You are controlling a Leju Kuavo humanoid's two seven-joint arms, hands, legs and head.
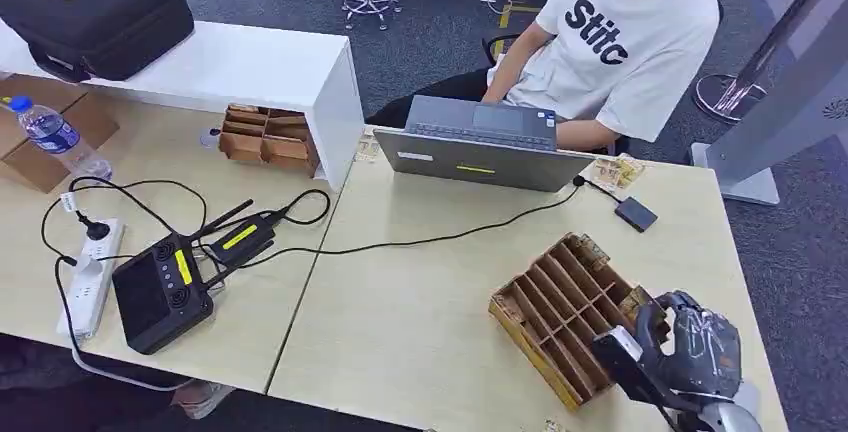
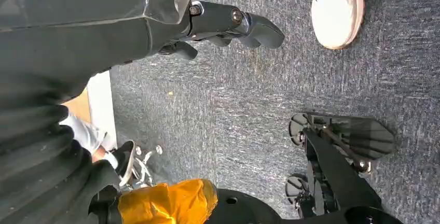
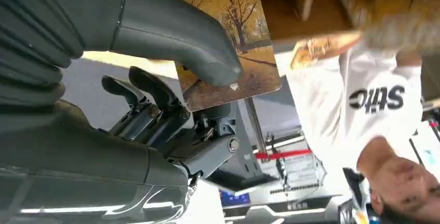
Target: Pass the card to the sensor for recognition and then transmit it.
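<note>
Card [image 3: 228, 47]: a thin rectangular card printed with an autumn scene of bare trees over golden-brown ground, pinched between the thick grey thumb and darker fingers of the right hand [image 1: 690, 342], which sits at the near right corner of the wooden divided tray [image 1: 560, 302]. Sensor [image 1: 636, 214]: a small, flat, dark square pad lying on the light tabletop, cabled, beside the laptop and well apart from the card.

Even, bright light is falling on the table [image 1: 420, 312] with only faint shadows, glare is washing out the white shirt [image 3: 373, 84] toward 3 o'clock, and the wooden rack [image 3: 332, 6] at 12 o'clock is blurring out of focus.
</note>
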